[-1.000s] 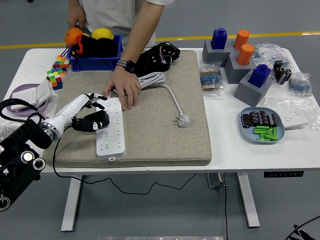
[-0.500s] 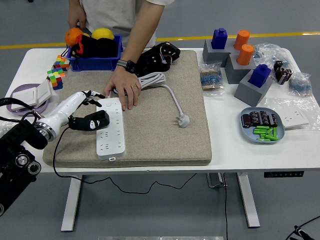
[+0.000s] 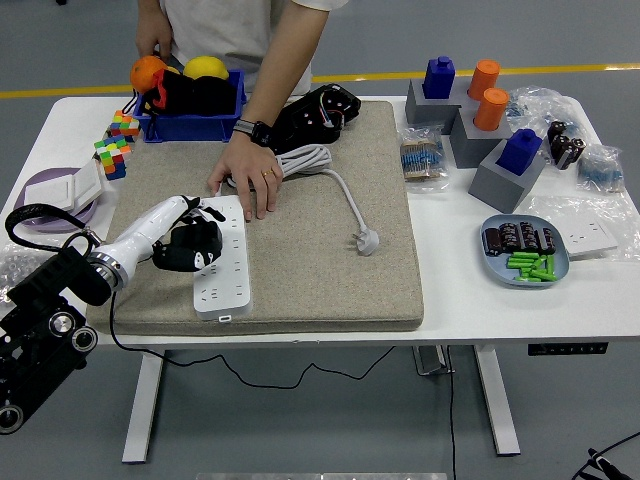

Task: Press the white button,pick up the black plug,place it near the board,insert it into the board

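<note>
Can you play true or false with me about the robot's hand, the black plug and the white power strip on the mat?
1. The robot's left hand holds the black plug over the white power strip. True.
2. The power strip lies on the bare white table. False: it lies on the grey mat.
3. A person's hand rests on the far end of the power strip. True.
4. The white plug is pushed into the power strip. False: it lies loose on the mat, to the strip's right.
5. The green batteries sit in the blue bin. False: they lie on the blue plate.
</note>
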